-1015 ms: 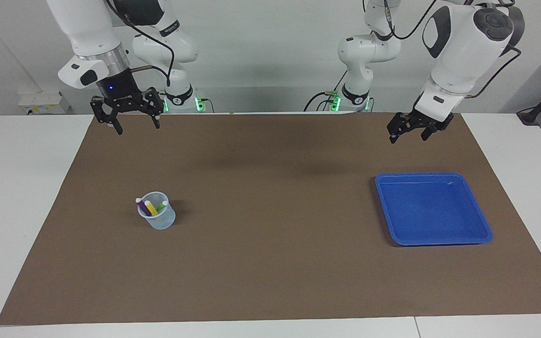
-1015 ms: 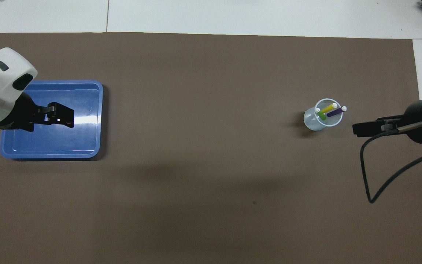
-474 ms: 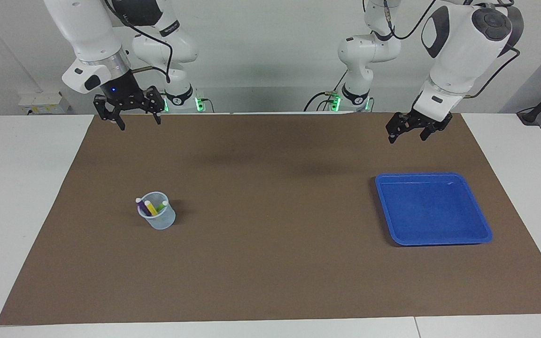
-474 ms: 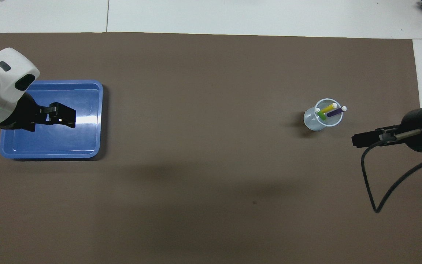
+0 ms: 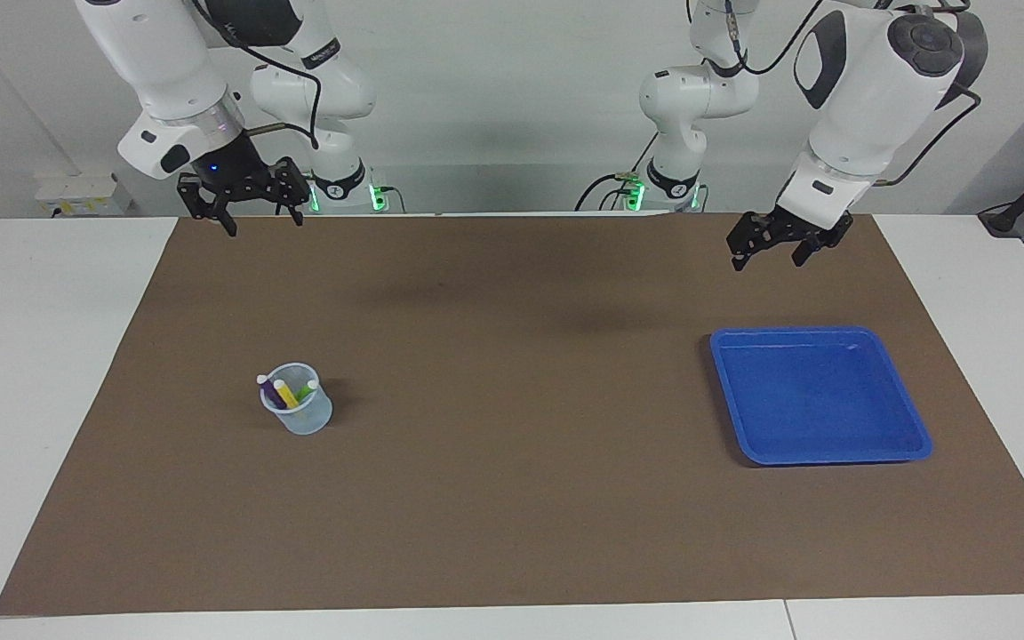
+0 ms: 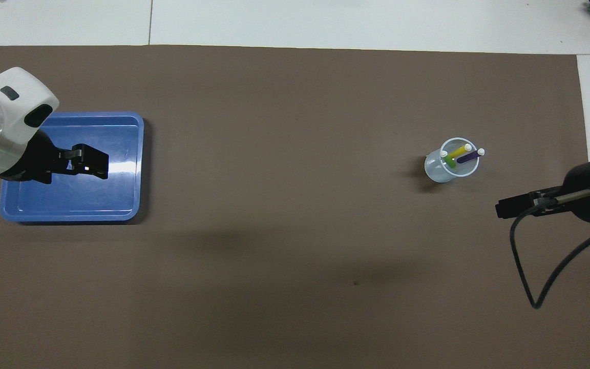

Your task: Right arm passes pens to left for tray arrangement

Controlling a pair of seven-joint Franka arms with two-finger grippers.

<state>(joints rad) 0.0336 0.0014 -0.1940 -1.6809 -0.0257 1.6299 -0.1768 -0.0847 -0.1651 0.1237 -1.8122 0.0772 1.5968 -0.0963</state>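
On the brown mat (image 5: 512, 498) that covered the counter (image 5: 32, 356), a small translucent cup (image 5: 301, 418) stood upright toward the right arm's end, and the three pens sat in it. The purple pen (image 5: 268, 389), the yellow pen (image 5: 286, 395) and the green pen (image 5: 306, 390) all stood steeply on end, long axes leaning apart, whitish tips up above the rim. Seen from overhead, the yellow pen (image 6: 459, 151) and the purple pen (image 6: 470, 156) slanted away from the cup's middle toward the right arm's end, while the green pen (image 6: 449, 163) showed only a short stub.

The blue tray (image 5: 908, 418) lay flat toward the left arm's end, well apart from the cup, its long sides running from side to side.

The right gripper (image 5: 259, 224) hung high over the mat's edge by the robots — jaws spread open, holding nothing. The left gripper (image 5: 770, 258) hung in the air over the tray, jaws also open and empty; from overhead it overlapped the tray (image 6: 121, 205).
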